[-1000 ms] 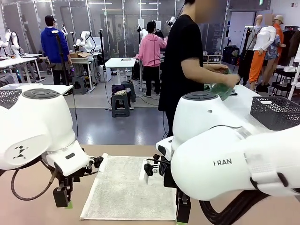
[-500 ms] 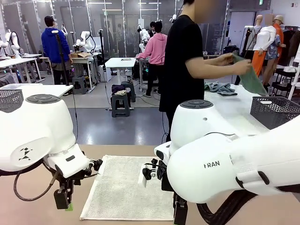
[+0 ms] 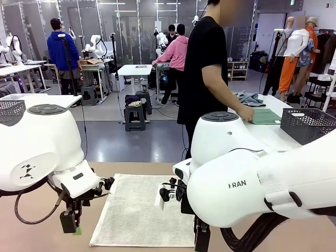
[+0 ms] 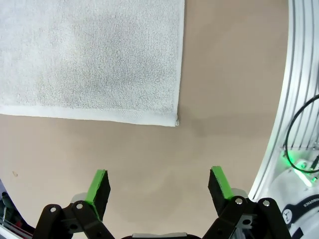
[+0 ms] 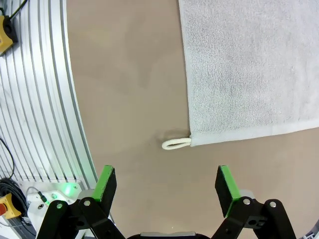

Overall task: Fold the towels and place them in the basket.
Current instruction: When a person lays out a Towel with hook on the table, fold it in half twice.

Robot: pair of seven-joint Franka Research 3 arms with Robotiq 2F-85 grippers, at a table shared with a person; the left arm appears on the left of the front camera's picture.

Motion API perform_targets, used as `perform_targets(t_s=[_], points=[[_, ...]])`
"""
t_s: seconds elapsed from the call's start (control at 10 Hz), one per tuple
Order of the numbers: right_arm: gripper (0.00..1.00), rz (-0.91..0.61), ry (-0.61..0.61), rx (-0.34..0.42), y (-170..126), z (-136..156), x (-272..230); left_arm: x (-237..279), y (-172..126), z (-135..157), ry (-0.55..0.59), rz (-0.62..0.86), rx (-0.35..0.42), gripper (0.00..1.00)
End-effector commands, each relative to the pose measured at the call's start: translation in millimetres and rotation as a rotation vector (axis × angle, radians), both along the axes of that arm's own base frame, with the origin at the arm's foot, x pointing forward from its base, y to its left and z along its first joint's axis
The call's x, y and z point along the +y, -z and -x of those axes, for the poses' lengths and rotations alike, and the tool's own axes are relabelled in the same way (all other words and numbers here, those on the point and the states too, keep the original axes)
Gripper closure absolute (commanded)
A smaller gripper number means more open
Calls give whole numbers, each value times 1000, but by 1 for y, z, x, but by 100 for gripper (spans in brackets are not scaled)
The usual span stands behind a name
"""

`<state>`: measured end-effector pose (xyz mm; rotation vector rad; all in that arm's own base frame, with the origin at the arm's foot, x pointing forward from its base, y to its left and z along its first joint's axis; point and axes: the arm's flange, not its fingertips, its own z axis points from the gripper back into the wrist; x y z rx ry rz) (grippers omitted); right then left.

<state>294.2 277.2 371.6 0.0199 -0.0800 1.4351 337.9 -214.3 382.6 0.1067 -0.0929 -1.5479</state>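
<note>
Well, the towel (image 3: 142, 210) lies spread flat on the brown table (image 3: 31, 239) between the two arms, and both arms look lined up on its near end. The left gripper (image 4: 158, 174) hangs over bare table just off the near left corner, jaws wide and holding nothing. The right gripper (image 5: 165, 172) does the same off the near right corner, where a small loop (image 5: 175, 143) sticks out from the hem, and it is just as wide and empty. I'd guess they sit there so each can take a corner and carry the near edge over in a first fold. The towel is square to the table, and its long axis seems to run away from the robot toward the far side, short hem nearest the arms. Across the room, a person's hand (image 3: 245, 113) rests on a green towel (image 3: 265, 116) laid flat just beside the basket (image 3: 310, 126) on another table.
</note>
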Motion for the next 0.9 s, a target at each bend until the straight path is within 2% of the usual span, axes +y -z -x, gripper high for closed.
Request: perform_targets(t_s=[0.0,0.3,0.8], points=[[0,0,0,0,0,0,0,-7,6,3,45,21,-20,0],[0,-9,-9,-12,9,-4,-10,0,30,8,58,123,-11,0],[0,-18,-62,-1,31,-7,-21,10,60,27,59,128,52,0]])
